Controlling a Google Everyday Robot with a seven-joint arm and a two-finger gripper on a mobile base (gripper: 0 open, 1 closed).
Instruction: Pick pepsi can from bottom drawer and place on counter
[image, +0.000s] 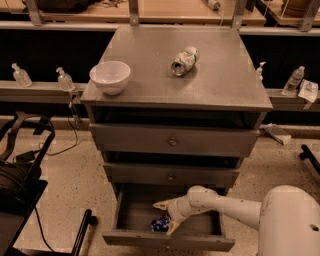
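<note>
The gripper (163, 217) hangs inside the bottom drawer (170, 243), which is pulled out, on a white arm (227, 206) that reaches in from the drawer's right. Its two pale fingers (159, 205) are spread wide apart and clasp nothing. The pepsi can (160, 224) lies on the drawer's floor near the front wall, at the mouth of the spread fingers and just beside the lower one; whether it touches that finger cannot be told. High above the drawer the counter (150, 55) bears a white bowl (110, 76) towards the left and a pale green-and-white can (184, 60) lying on its side further back.
</note>
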